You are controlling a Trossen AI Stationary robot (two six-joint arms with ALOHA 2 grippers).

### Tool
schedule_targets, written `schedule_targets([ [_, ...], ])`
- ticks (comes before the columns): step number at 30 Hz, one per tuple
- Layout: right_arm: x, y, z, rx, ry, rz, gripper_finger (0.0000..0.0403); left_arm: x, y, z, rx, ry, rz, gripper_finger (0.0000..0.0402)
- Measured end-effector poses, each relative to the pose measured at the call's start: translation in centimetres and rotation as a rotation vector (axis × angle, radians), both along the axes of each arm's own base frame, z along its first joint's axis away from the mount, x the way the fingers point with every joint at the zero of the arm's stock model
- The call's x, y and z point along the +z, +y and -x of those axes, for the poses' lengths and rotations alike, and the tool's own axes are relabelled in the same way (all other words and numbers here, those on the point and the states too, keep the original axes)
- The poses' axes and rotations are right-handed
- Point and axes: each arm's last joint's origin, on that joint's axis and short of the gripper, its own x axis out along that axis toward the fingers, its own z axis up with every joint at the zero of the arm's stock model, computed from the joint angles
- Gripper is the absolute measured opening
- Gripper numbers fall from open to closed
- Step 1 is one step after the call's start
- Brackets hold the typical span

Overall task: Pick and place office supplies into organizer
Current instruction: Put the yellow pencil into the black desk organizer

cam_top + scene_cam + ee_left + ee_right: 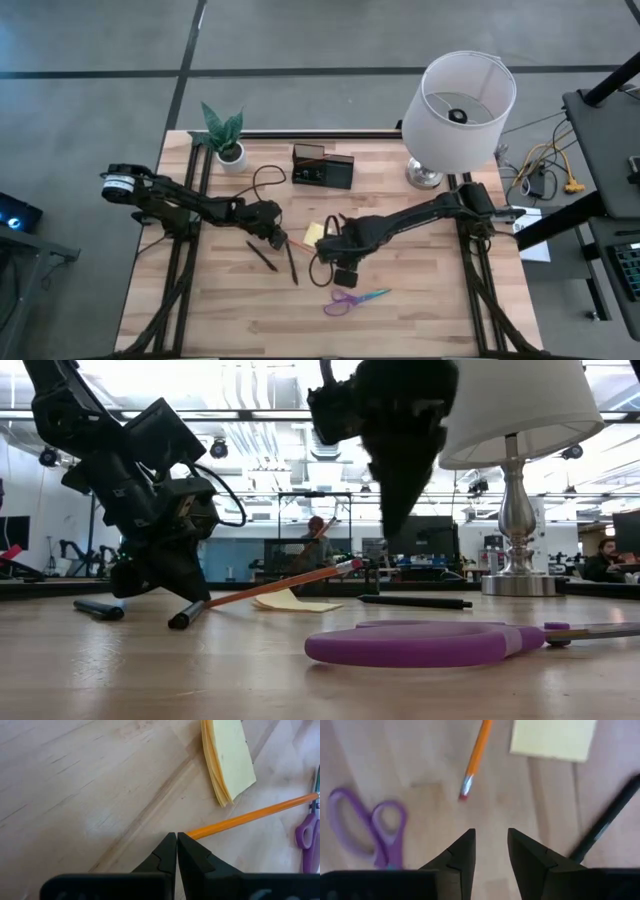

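I work in a robotics lab set in a big open hall. My table (420,310) is a bare wood slab on a black frame, standing on a grey concrete floor (300,35). Cables (545,160) trail off to one side beside a dark bench (610,130). Looking level across the table, I see an open ceiling (260,390) with ducts and spot lights, monitors (425,540) on far desks, another arm rig (75,550) by the wall, and people (318,538) seated at workstations.
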Motion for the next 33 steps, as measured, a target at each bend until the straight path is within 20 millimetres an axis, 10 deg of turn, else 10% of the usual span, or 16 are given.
schedule_targets([
  [33, -2.1, 0.3, -1.0, -0.125, -0.145, -0.038, 0.0168, 0.0, 0.0, 0.0, -0.014, -0.006, -0.012, 0.0],
])
